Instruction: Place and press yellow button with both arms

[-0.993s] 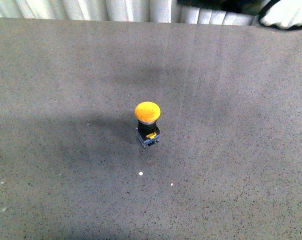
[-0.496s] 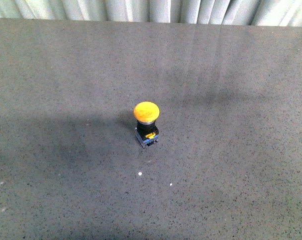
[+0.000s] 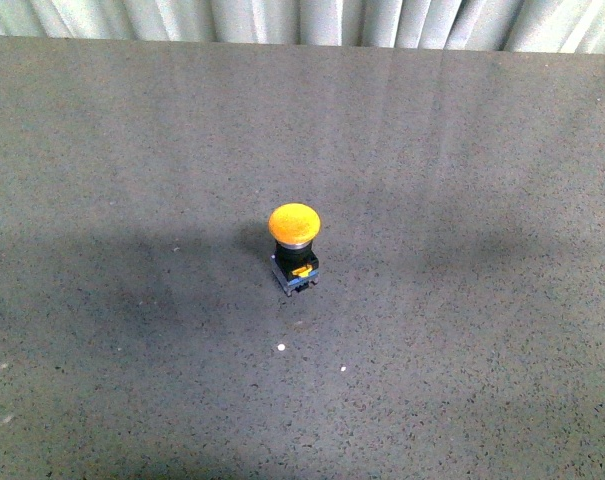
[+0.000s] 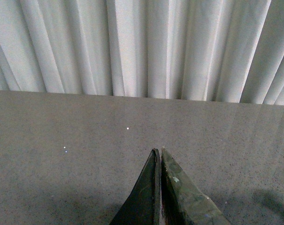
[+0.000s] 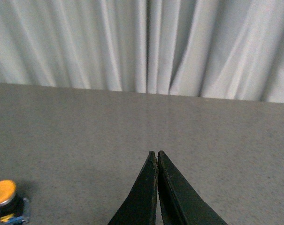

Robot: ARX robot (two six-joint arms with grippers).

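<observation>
left gripper (image 4: 159, 152): fingers pressed together tip to tip, nothing between them. it hangs above the grey table (image 4: 62, 187), pointing at the white curtain (image 4: 132, 47). the yellow button does not show in the left wrist view, apart from a dark scrap at the frame edge that i can't identify.

right gripper (image 5: 157, 154): same story, clenched tight and empty, also aimed at the curtain across bare tabletop. the yellow button (image 5: 3, 192) sits off to one side of the fingers in the right wrist view, well apart from them, no contact.

front view: neither arm is in frame. yellow button (image 3: 294, 225) stands upright near the middle of the table, orange-yellow cap up, black body, yellow-and-blue base flat on the surface. two small white specks lie on the table just nearer the robot than the button. soft shadows fall across the table on both sides of the button.

step, my read: the button looks placed already, both arms are clear, so the press is what remains. next move needs one clenched gripper brought over the cap and driven straight down on its centre; off-centre contact could tip it, the base is narrow. the other arm may need to steady the body.

containers: none visible, nothing to report.
</observation>
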